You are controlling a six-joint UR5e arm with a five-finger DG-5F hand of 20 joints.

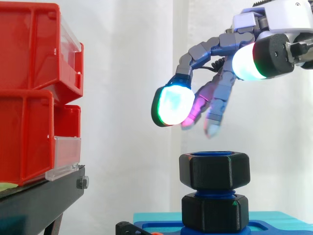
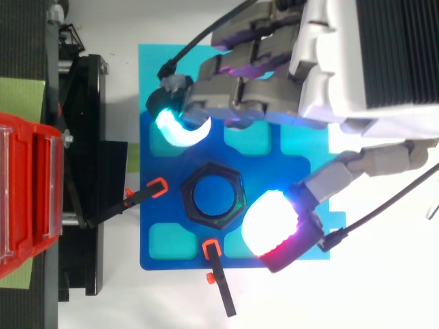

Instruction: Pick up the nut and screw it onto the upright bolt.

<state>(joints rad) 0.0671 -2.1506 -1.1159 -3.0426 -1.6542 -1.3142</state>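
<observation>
Nut (image 1: 214, 170) atop bolt (image 1: 215, 191); robot hand (image 1: 215, 49) above

Side view level, close; top view downward, close; shared: nut (image 1: 214, 171), hand (image 1: 220, 45).

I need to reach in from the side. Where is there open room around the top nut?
Free: the gap between the red bins and the top nut, and the white table beside the blue plate. Crowded: right above the nut, where the hand hangs open, and by the clamps.
</observation>
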